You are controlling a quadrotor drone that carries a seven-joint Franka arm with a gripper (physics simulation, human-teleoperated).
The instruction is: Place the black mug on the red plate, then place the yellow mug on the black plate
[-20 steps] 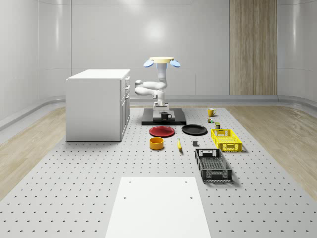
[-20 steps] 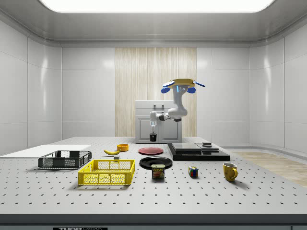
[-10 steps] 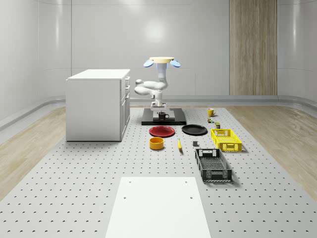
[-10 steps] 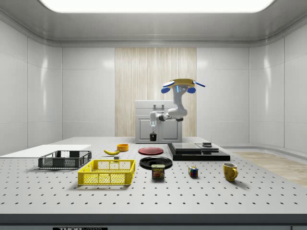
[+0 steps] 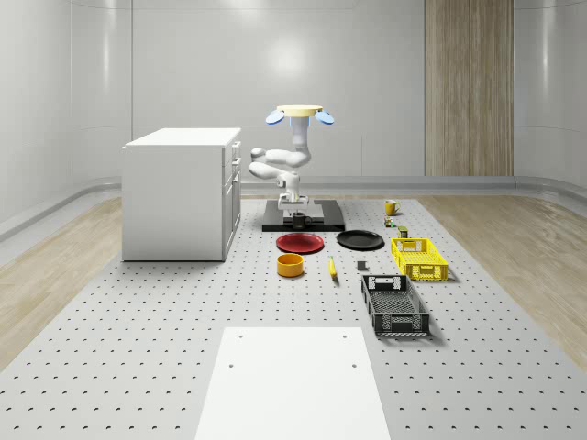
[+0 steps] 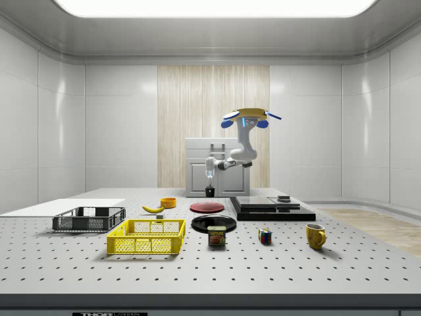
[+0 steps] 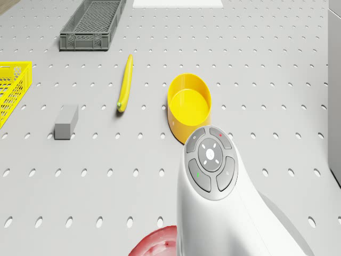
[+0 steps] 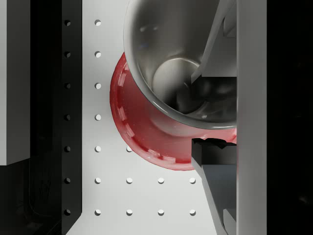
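The gripper [image 8: 215, 112] – shut on the black mug [image 8: 181, 63] – has carried it lower toward the red plate [image 5: 300, 243]; the drone [image 5: 299, 112] hovers behind.

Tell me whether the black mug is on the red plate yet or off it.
Off it: the side view shows the black mug hanging in the gripper above the red plate, with table visible between them.

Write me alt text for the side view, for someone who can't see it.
A drone hovers near a white cabinet, its arm reaching down with the gripper holding a black mug just above a red plate. Nearer the camera on the perforated table sit a black plate, crates and a yellow mug.
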